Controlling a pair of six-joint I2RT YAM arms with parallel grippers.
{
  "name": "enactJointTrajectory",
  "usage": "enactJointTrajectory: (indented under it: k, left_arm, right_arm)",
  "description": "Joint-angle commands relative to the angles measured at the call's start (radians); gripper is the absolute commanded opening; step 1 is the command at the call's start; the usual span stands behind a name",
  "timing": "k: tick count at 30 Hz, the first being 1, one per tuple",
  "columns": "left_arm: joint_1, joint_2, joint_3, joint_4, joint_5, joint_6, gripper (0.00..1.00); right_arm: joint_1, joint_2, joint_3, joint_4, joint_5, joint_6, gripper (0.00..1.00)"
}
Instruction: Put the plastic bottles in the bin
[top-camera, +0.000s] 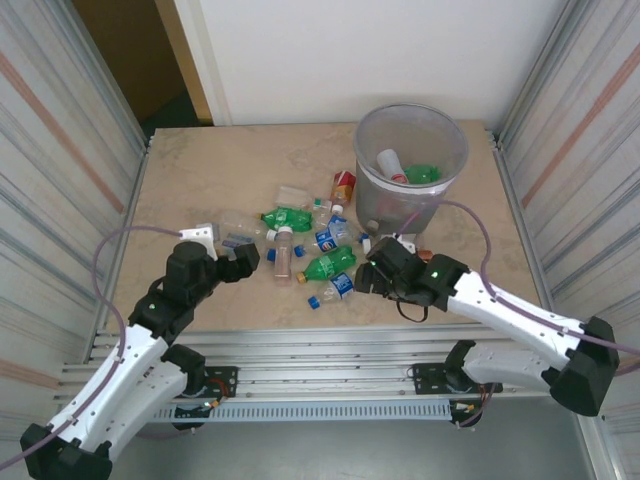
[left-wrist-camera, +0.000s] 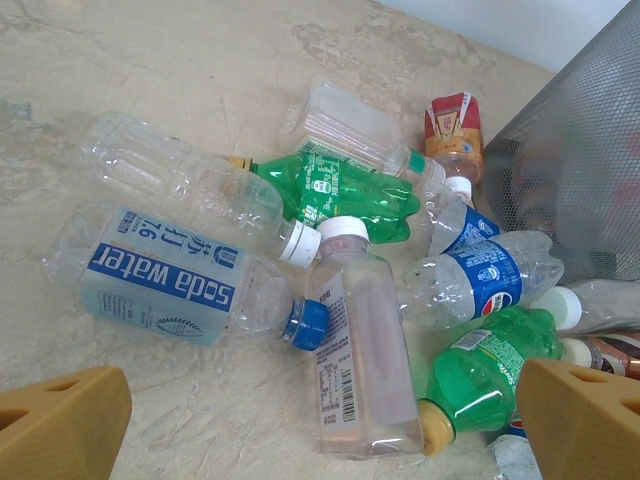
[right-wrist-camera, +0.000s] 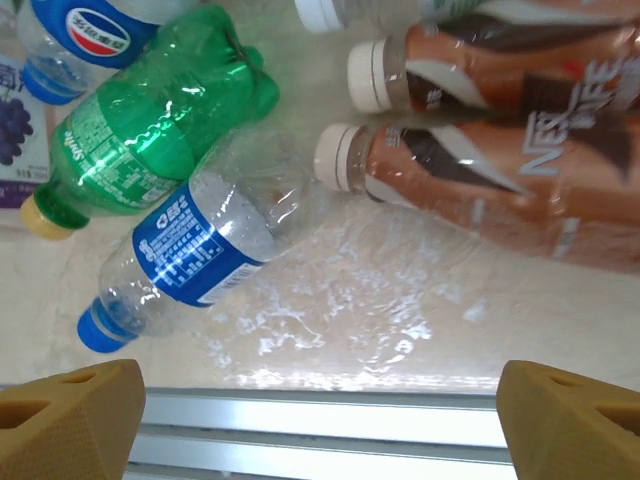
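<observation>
**Progress.** Early stage. The bin (top-camera: 372, 190) stands upright at the far right of the table (top-camera: 200, 170). At least two bottles are inside it, a white-capped one (top-camera: 390, 163) and a green one (top-camera: 422, 173), though mesh and liner make a firm count doubtful. The remaining plastic bottles (top-camera: 292, 217), roughly a dozen, lie on their sides in a cluster at mid-table, left of and nearer than the bin's foot.

**Orientation.** The clear square bottle (left-wrist-camera: 362, 350) has its long axis running near to far, white cap at the far end. The green bottle (right-wrist-camera: 160, 120) lies diagonally, yellow cap toward near left. The blue-labelled bottle (right-wrist-camera: 190, 250) lies roughly parallel just nearer, cap the same way.

**Tools.** The left gripper (top-camera: 245, 258) sits at the cluster's left edge and the right gripper (top-camera: 366, 276) at its right edge. Both are spread wide and hold nothing.
</observation>
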Motion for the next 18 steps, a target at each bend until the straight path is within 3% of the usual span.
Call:
enactJointTrajectory:
  k: [1, 10, 18]
  left_arm:
    - [0.008, 0.001, -0.010, 0.006, 0.005, -0.016, 0.99]
    - [0.015, 0.022, -0.018, 0.001, 0.006, -0.023, 0.99]
    - [0.020, 0.032, -0.038, 0.011, 0.007, -0.032, 0.99]
  right_arm:
    - [0.007, 0.056, -0.026, 0.154, -0.080, 0.168, 0.97]
    - [0.012, 0.295, 0.033, 0.242, -0.183, 0.151, 0.98]
    - [0.000, 0.394, 0.069, 0.252, -0.192, 0.150, 0.98]
